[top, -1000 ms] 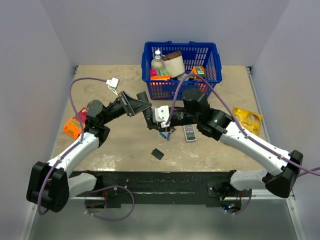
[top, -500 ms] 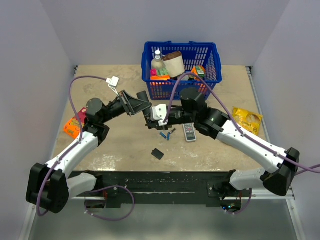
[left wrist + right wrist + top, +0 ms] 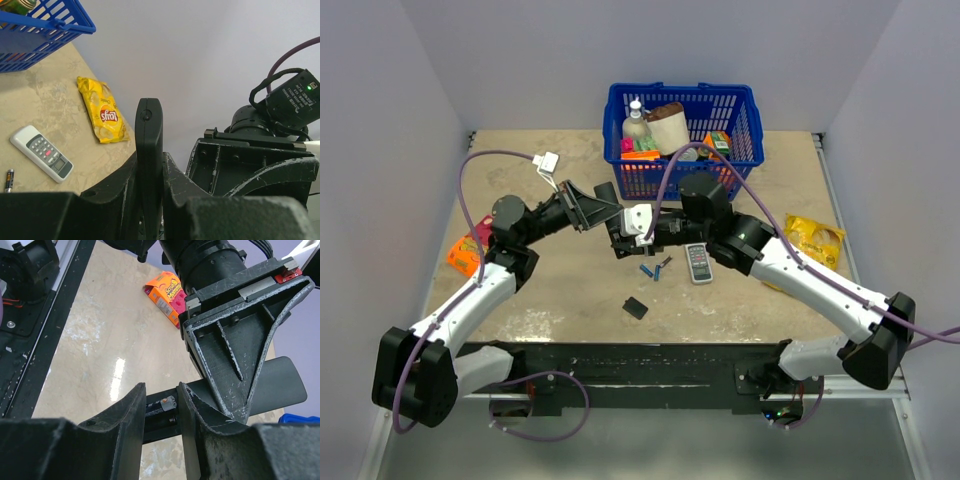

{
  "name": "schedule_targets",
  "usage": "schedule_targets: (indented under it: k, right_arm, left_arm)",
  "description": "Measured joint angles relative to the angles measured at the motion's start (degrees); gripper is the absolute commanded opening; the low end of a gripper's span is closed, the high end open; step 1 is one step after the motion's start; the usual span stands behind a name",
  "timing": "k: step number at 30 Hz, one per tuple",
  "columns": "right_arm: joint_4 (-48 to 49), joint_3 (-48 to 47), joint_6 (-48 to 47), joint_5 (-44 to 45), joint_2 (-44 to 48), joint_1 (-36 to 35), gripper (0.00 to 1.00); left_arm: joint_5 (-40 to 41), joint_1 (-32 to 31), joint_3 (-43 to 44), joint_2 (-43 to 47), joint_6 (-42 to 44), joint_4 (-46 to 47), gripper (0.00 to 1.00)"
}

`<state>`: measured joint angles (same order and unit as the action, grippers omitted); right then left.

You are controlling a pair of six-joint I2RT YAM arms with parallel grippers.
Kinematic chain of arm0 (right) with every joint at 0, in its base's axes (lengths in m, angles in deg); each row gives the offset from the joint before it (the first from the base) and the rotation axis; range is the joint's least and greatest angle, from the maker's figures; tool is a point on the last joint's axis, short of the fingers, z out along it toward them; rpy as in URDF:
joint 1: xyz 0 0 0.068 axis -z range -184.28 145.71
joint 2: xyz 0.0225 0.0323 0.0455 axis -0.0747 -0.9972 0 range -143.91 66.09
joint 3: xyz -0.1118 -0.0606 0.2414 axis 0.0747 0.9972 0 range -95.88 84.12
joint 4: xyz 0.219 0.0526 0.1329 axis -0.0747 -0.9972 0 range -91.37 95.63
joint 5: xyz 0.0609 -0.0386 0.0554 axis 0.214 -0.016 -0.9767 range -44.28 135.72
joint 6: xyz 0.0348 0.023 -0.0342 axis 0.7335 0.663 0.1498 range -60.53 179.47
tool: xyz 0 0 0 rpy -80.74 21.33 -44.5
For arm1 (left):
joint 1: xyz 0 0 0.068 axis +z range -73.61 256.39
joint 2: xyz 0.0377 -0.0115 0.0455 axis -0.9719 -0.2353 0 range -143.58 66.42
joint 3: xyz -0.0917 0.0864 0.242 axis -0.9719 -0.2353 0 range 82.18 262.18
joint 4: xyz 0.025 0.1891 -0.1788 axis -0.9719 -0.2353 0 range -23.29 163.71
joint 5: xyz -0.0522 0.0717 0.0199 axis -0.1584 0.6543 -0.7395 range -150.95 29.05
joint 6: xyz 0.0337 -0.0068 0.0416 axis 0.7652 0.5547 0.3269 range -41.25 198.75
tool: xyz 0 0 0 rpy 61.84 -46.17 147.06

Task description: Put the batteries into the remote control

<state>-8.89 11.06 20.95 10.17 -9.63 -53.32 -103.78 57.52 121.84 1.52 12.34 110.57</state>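
Right wrist: my right gripper (image 3: 162,407), jaws narrow astride a battery (image 3: 167,402) in the remote control (image 3: 149,130) bay; grip uncertain. My left gripper (image 3: 149,172) clamps the remote control aloft. Spare batteries (image 3: 653,268): on table (image 3: 570,290).

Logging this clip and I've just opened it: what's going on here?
The left gripper is shut on the black remote, holding it up off the table. The right gripper has its fingers either side of a battery at the remote's open bay. Whether it grips the cell or the cell is already seated is unclear. Three more batteries and the cover lie on the table.
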Motion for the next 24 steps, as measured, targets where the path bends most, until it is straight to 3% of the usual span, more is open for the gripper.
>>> schedule_targets:
  k: [6, 24]
  right_arm:
    - [0.0, 0.0, 0.2, -0.2, -0.4, 0.4, 0.24]
    - [1.3, 0.0, 0.2, -2.8, -1.2, 1.0, 0.19]
  left_arm:
    - [-0.3, 0.0, 0.2, 0.0, 0.0, -0.2, 0.0]
    - [1.1, 0.0, -0.9, 0.3, -2.5, 4.0, 0.0]
